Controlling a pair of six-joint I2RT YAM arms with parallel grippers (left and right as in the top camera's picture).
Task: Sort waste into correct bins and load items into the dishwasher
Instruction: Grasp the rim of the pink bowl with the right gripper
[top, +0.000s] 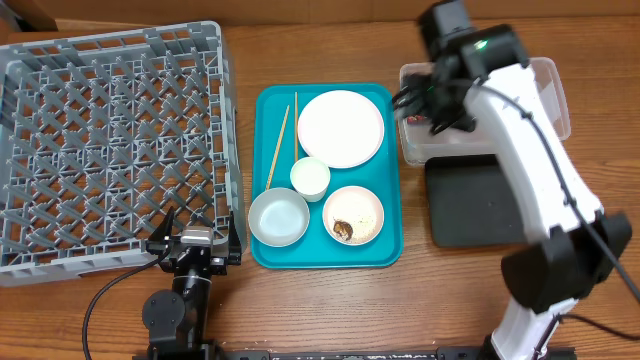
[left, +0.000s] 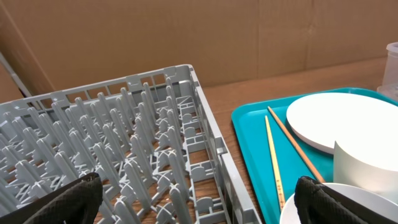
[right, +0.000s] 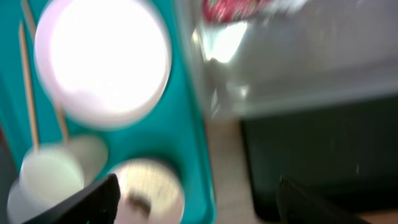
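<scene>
Left gripper (top: 197, 226) is raised at the near edge of the table (top: 330, 300), just off the rack's near right corner. It is released, with the fingers (left: 62, 200) spread wide and nothing between them. The rack (top: 110, 150) fills the left side and its grid is bare.

The teal tray (top: 266, 102) is just right of the rack and carries all the dishes:
- Near end: the bowl (top: 278, 217) on the left and the small plate (top: 362, 208) on the right, with a brown lump (top: 343, 230) on the plate's near-left part.
- Behind and between them: the cup (top: 310, 178), touching or almost touching the bowl.
- Far end: the big plate (top: 341, 128).
- Along the tray's left side: two chopsticks (top: 277, 148) lying lengthwise. Their far ends are close together and the near ends are splayed. One runs in close by the cup – contact unclear.

The black tray (top: 475, 200) is right of the teal tray, under the right arm. The tub (top: 555, 100) sits just beyond it at the far right.

Right gripper (top: 425, 105) hovers over the tub's left end. The wrist view is blurred, but both fingers (right: 84, 200) are far apart and hold nothing – released. The wrapper (right: 233, 9) shows as a red patch inside the tub, ahead of the fingers and apart from them.
</scene>
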